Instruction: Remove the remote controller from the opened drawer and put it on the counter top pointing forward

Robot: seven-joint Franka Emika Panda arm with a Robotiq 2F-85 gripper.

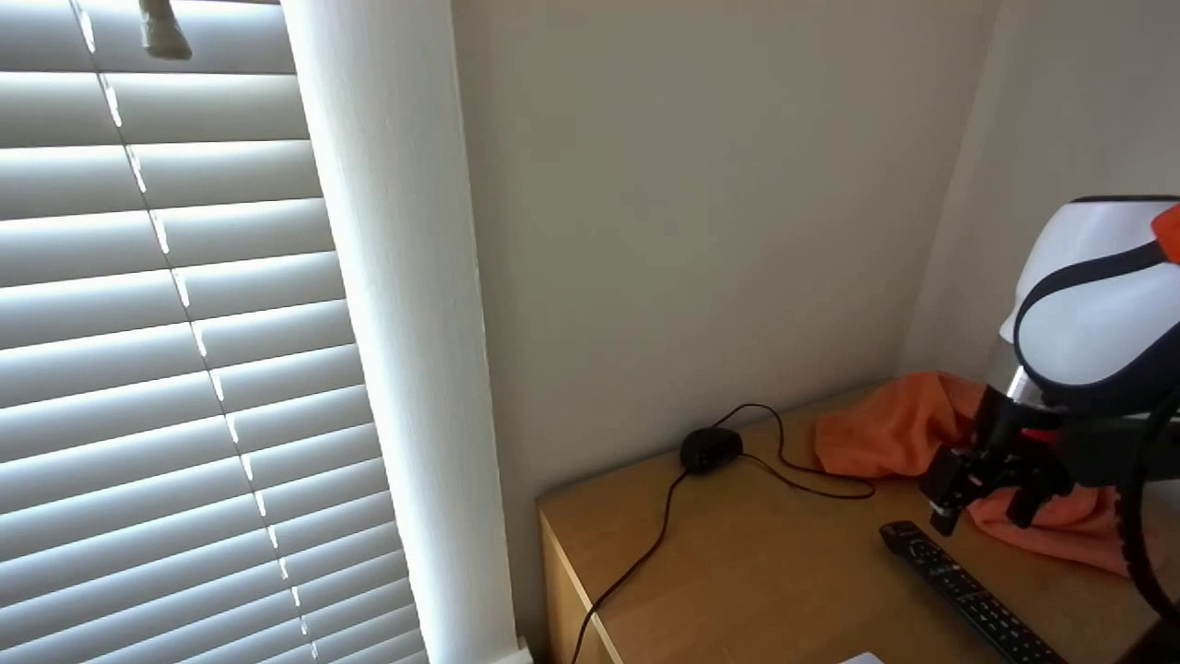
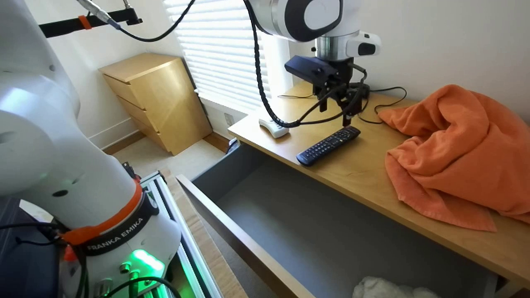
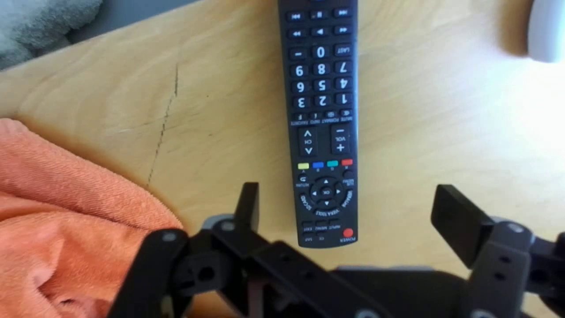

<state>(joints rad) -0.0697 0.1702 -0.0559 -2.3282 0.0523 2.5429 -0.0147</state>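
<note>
The remote controller (image 3: pixel 324 88), a long black bar with rows of buttons, lies flat on the light wooden counter top (image 2: pixel 364 169). One end of the remote controller (image 2: pixel 327 147) comes close to the front edge, and its other end points back toward the wall. Above that back end hovers my gripper (image 2: pixel 335 114), its jaws wide apart. In the wrist view the gripper (image 3: pixel 346 203) has the power-button end in line between its fingers, with gaps on both sides, so nothing is held. The opened drawer (image 2: pixel 290 211) sits below the counter's front edge.
An orange cloth (image 2: pixel 459 157) is heaped beside the remote. A white object (image 2: pixel 274 127) stands near the counter's front edge. A black plug (image 1: pixel 711 449) with thin cables lies by the wall. Something fluffy and pale (image 2: pixel 389 287) is in the drawer.
</note>
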